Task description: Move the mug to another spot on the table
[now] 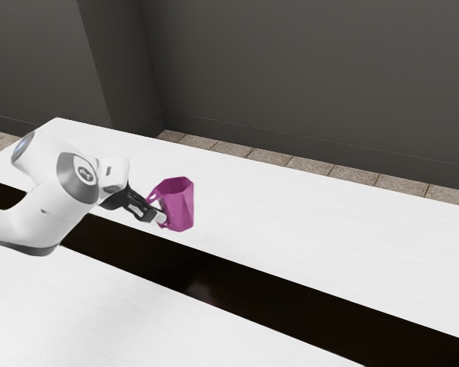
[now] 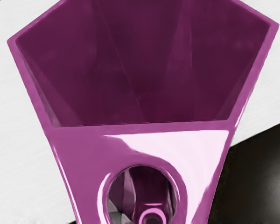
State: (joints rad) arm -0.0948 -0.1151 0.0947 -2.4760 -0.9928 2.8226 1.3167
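Note:
A faceted magenta mug [image 1: 177, 200] stands upright, leaning slightly, near the dark strip along the middle of the white table [image 1: 314, 222]. My black gripper [image 1: 155, 209] reaches in from the exterior view's left, and its fingers close on the mug's handle from two sides. In the wrist view the mug [image 2: 144, 84] sits right under my hand, with its empty angular inside open to the camera and the handle loop nearest the hand. I cannot tell whether its base touches the tabletop.
A dark strip [image 1: 252, 294] runs along the table's middle, right below the mug. The white tabletop continues on the near side of it. A dark wall [image 1: 291, 69] stands behind the table, and the tabletop stretches bare toward the exterior view's right.

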